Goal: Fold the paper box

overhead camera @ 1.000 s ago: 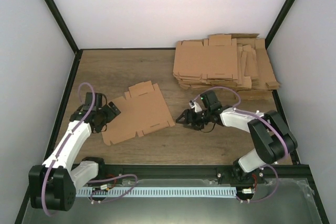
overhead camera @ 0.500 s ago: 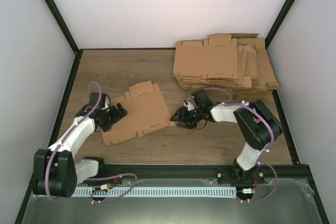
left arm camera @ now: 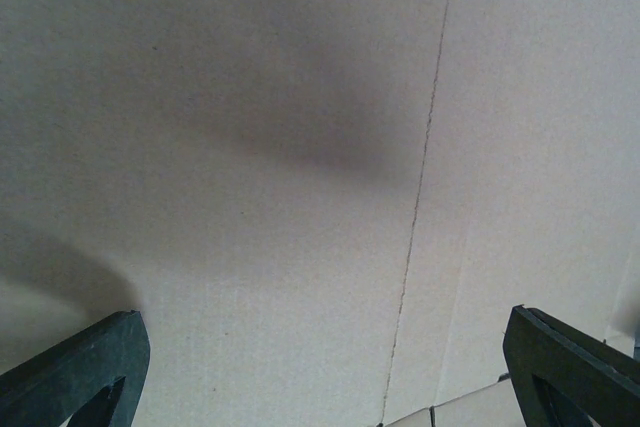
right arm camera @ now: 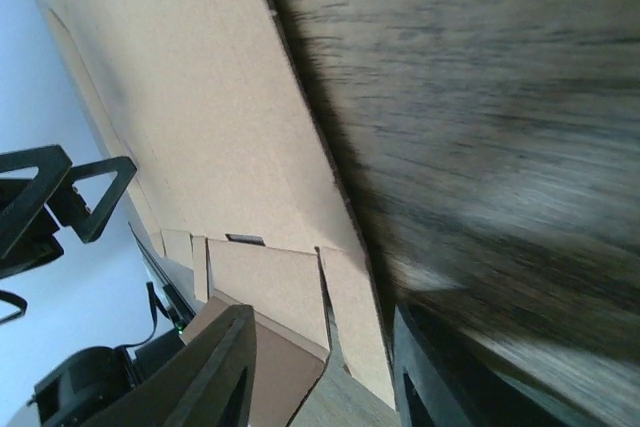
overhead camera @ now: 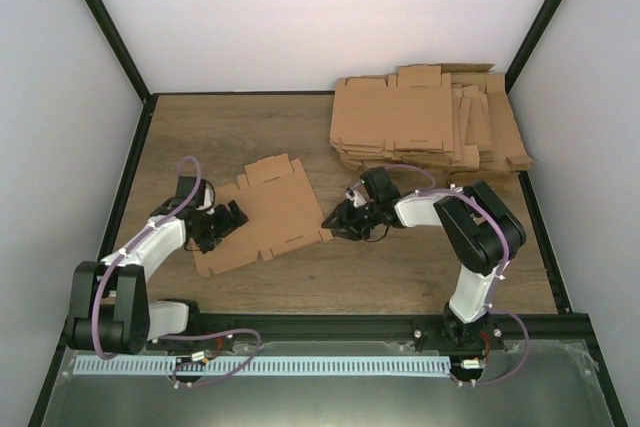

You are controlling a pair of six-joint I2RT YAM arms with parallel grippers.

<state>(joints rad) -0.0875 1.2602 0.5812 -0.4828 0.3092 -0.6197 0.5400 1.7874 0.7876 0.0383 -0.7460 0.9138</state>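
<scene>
Paper box: one flat, unfolded sheet on the counter, left of centre, long axis roughly left to right, skewed a little. Well apart from the pile of blanks at the far right.

Bracketed by both hands, one at each short end.

Left hand: over the sheet's left end, pointing down at it. In the wrist view, fingers out at the frame corners, spread fully; bare card and a crease line between them, nothing gripped.

Right hand: low at the sheet's right end, by the near corner. Fingers roughly half apart, corner tab lying in the gap, no pinch visible. Contact with the card: cannot tell.

Judged next: closing on that right edge to lift a flap. Right hand nearer an edge; left better placed for pressing down.
</scene>
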